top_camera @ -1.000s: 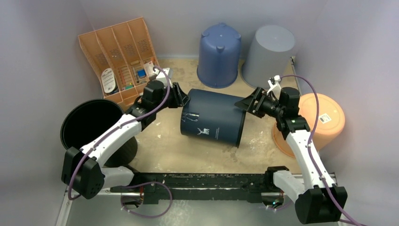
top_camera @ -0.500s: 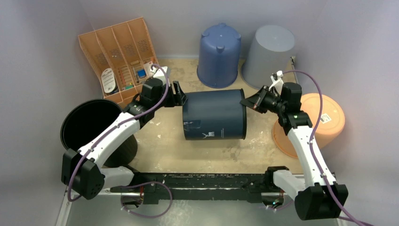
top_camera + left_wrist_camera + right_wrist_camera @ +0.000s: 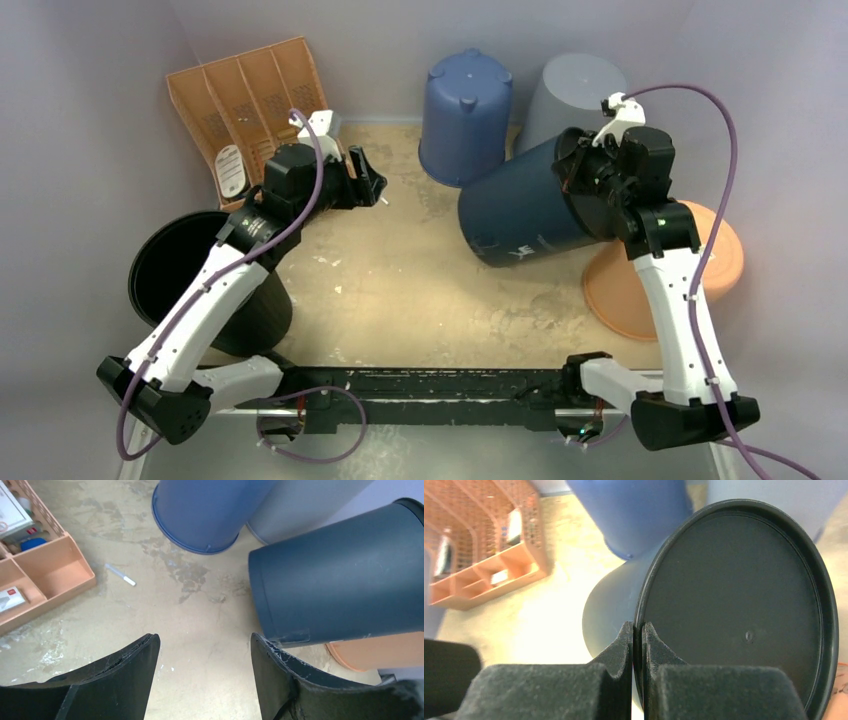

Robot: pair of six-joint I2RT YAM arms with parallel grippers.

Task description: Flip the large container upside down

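The large container is a dark navy bin, tilted with its open end low on the left and its closed, black-rimmed base raised to the right. My right gripper is shut on that rim. The right wrist view shows the jaws pinching the rim wall, one finger outside against the navy side and one inside. My left gripper is open and empty, well left of the container. In the left wrist view its fingers spread over bare table, with the container at the right.
An upturned blue bucket and a grey bucket stand right behind the container. An orange basin lies under my right arm. A black bin stands at the left, beside an orange organizer tray. A pen lies on the table.
The container lay on its side between both grippers. My right gripper shut on its base rim and lifted it up and right into a tilt. My left gripper opened and drew back to the left.
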